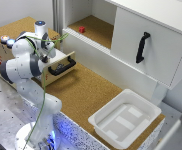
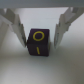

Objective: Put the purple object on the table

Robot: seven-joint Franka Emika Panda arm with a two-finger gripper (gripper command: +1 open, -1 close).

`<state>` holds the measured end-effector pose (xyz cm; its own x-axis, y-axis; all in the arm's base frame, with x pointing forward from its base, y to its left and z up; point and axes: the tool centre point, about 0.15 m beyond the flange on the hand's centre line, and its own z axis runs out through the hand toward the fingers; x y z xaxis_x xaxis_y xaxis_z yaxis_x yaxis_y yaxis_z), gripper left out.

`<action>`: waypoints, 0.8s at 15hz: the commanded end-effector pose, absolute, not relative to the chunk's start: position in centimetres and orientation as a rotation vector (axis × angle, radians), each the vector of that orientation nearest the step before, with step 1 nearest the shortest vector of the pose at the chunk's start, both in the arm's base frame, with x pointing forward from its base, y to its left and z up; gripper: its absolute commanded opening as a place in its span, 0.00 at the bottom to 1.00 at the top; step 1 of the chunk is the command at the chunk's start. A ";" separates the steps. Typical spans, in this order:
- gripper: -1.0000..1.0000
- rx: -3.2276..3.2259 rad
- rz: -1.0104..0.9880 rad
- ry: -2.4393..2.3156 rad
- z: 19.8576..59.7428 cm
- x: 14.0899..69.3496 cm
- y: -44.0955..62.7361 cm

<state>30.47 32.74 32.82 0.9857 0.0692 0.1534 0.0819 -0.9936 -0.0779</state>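
In the wrist view a purple cube [image 2: 39, 36] with yellow markings lies on a pale, blurred surface. My gripper [image 2: 39, 45] is open and straddles it, one finger [image 2: 20, 32] on each side with small gaps; I cannot tell whether they touch it. In the exterior view the arm reaches down into the open drawer [image 1: 61, 66] of the small wooden box, and the gripper [image 1: 54, 58] is mostly hidden by the wrist. The cube is hidden there. The wide cork table [image 1: 86, 92] lies in front of the drawer.
A white plastic bin [image 1: 125, 119] stands on the table at the exterior view's right. A white cabinet behind has a door with a black handle [image 1: 142, 47] and a cork shelf bearing a small red object [image 1: 82, 29]. Small objects [image 1: 5, 39] sit on the drawer box top.
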 end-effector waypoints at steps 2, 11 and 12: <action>0.00 -2.995 -0.315 -0.087 35.0 30.9 31.7; 0.00 -2.908 -0.611 0.048 46.2 30.4 20.2; 0.00 -2.913 -0.656 0.093 47.2 30.0 17.9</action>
